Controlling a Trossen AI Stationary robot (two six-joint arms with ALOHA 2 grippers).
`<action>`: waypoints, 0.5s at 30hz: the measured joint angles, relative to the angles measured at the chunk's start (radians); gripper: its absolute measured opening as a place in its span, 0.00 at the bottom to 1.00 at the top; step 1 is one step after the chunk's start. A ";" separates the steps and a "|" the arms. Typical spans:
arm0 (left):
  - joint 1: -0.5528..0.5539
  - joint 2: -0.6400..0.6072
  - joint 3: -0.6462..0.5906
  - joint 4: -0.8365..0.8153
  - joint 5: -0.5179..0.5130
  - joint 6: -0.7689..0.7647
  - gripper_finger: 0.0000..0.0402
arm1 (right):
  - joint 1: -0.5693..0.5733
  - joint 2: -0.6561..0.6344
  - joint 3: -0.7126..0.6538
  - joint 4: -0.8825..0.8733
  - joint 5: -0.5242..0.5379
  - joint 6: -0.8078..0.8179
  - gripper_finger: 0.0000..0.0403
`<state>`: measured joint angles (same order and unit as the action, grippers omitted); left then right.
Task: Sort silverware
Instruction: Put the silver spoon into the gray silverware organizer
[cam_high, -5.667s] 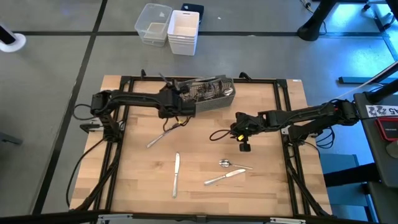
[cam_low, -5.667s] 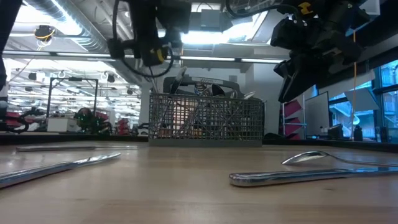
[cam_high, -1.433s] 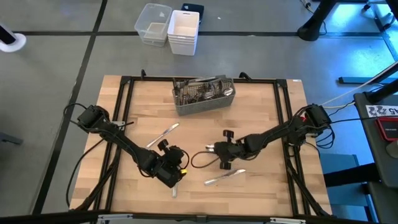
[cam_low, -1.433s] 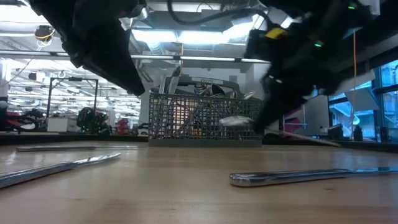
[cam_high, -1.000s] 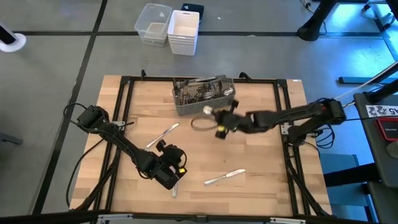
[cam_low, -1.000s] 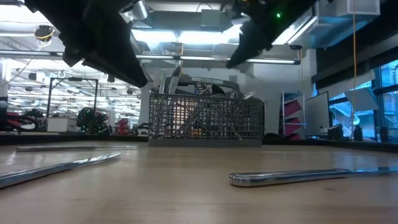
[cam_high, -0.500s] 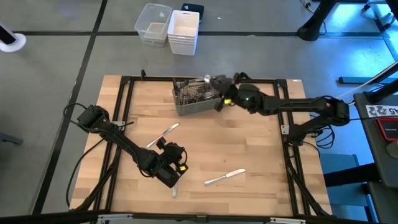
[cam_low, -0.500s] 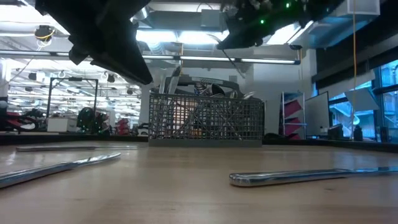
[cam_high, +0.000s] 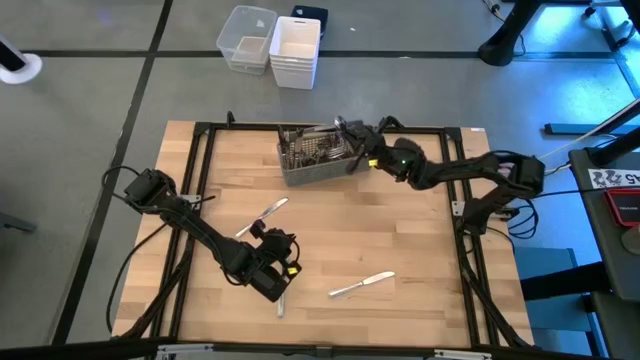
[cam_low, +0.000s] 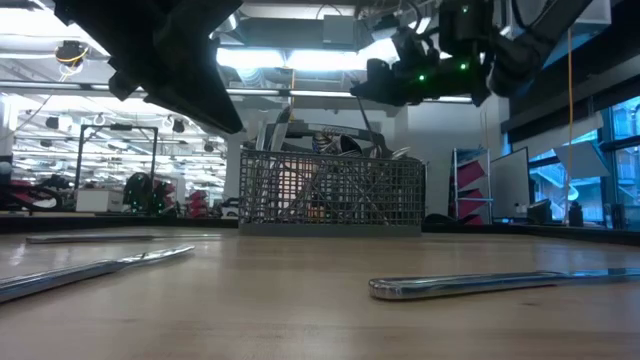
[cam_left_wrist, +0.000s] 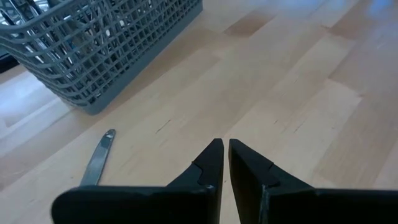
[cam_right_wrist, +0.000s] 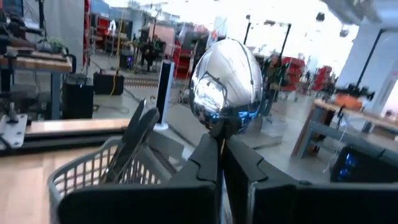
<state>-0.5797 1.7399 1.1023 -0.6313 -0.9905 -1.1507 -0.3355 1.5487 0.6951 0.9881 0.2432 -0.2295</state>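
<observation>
Right fingers (cam_right_wrist: 219, 155): pinched on the neck of a spoon (cam_right_wrist: 226, 83), bowl upright above the tips, held over the right end of the grey mesh caddy (cam_high: 320, 155).
Left fingers (cam_left_wrist: 222, 163): pressed together, holding nothing, raised over the front-left worktop (cam_high: 420, 240), clear of the knives (cam_high: 282, 297).
Caddy contents: silverware standing inside.
Loose silverware: one knife (cam_high: 362, 285) front centre; another piece (cam_high: 262, 216) lying between caddy and left arm.
</observation>
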 joint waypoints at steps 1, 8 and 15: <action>0.000 0.000 0.000 -0.001 0.000 -0.001 0.05 | 0.000 0.016 -0.001 0.031 0.000 -0.013 0.02; 0.000 0.000 0.000 -0.008 -0.001 -0.002 0.05 | 0.000 0.120 -0.004 0.063 0.007 -0.010 0.03; 0.000 0.000 0.000 -0.008 -0.001 -0.002 0.05 | 0.002 0.183 -0.004 0.059 0.078 -0.008 0.04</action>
<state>-0.5797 1.7401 1.1023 -0.6395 -0.9916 -1.1522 -0.3339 1.7319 0.6914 1.0468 0.3211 -0.2370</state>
